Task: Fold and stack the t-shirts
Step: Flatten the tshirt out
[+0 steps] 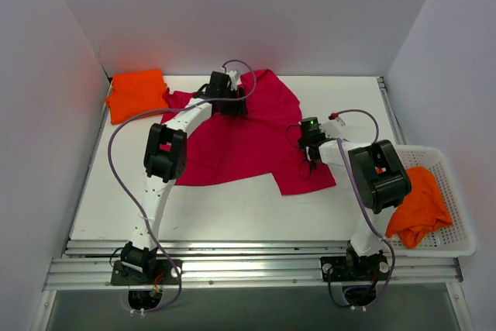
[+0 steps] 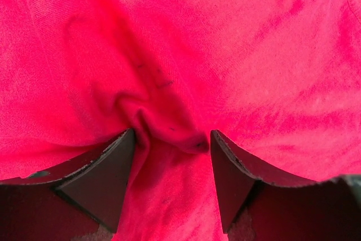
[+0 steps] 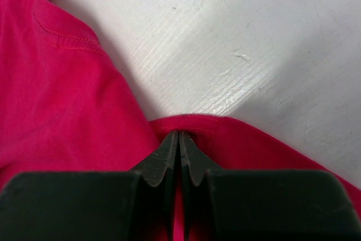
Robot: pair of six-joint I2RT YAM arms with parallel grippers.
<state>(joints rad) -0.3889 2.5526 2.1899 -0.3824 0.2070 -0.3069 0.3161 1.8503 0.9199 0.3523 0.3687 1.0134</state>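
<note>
Closest to the right wrist lens are the fingers of the right claw (image 3: 179,139), pressed tight together on the very edge of the pink shirt (image 3: 67,105), with a sliver of pink showing between them lower down. That bite looks thin to me. Only the hem seems to be in it, so a quick pull could slide the cloth out and leave me dragging nothing. From above, the claw sits at the shirt's right side, near its lower right corner. The shirt itself lies spread and rumpled across the middle of the worktop (image 1: 217,215).

Over at the far end of the shirt, the left claw (image 2: 172,136) is spread, straddling a raised ridge of pink cloth without squeezing it. If it closes as it stands, I reckon it may gather a wrinkle or two layers rather than a clean edge, and the fold would come out crooked. Lifting one side while the other is loose would also twist the shirt.

In the top view the left arm reaches across the shirt, so cloth could catch on it during a fold. At the far left corner rests the folded orange shirt (image 1: 137,94), just beside a pink sleeve, and a sweeping move might knock it askew. On the right, the crumpled orange shirt (image 1: 418,205) waits in the basket (image 1: 457,246).
</note>
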